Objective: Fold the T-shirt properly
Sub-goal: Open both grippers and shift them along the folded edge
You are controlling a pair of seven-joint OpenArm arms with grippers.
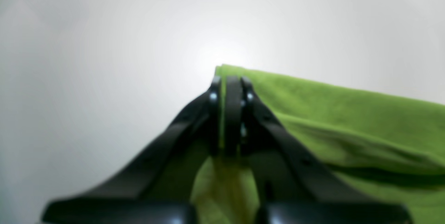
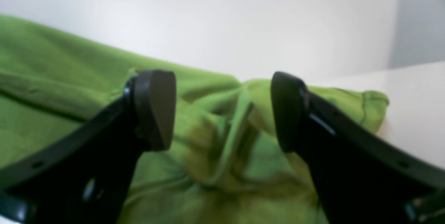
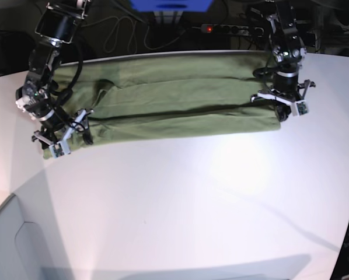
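Looking at the shirt (image 3: 174, 99), stretched across the frame's top and floppy, you'd grab bunched edges: left gripper (image 1: 231, 81) is pinched on its corner, right gripper (image 2: 222, 112) gapes over the crumpled end.

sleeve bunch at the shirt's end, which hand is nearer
Right. The right hand hangs open directly over the bunched sleeve. The left hand is shut on the T-shirt at its opposite end.
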